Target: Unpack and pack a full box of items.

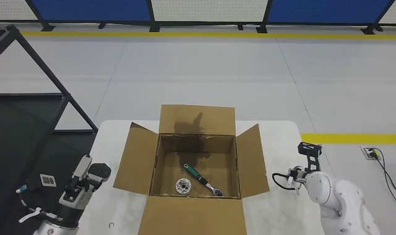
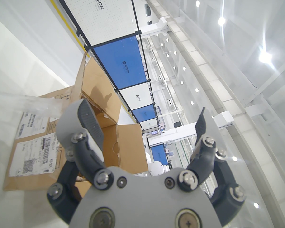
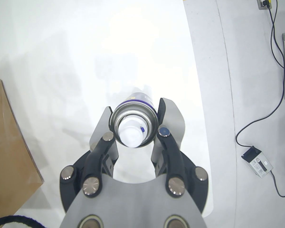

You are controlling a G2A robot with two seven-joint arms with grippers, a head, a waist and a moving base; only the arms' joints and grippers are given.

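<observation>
A brown cardboard box [image 1: 133,162] is sitting in the middle of the round-cornered white table [image 1: 275,131] with all four flaps folded outward. Inside it, a green-handled metal ratchet wrench [image 1: 203,179] is lying slantwise on the box floor, and a small round white and silver part [image 1: 183,185] is resting just beside the handle end, near the wall closest to the robot. The right gripper [image 3: 135,110] is hanging over the bare table to the right of the box, well apart from its flap [image 3: 9,131]. Its fingers are pressing against opposite sides of an upright silver metal spray can with a purple band and white cap [image 3: 133,125], seen from straight above. Whether the can's base is touching the table cannot be told. The left gripper [image 2: 143,112] is sitting at the left of the box, tilted upward toward the ceiling, its two ribbed fingers [image 2: 89,119] spread wide apart with nothing between them. In front of it, the box's outer wall [image 2: 33,148] is showing white printed labels, and a crumpled piece of clear plastic film [image 2: 26,105] is lying against the box's corner.
</observation>
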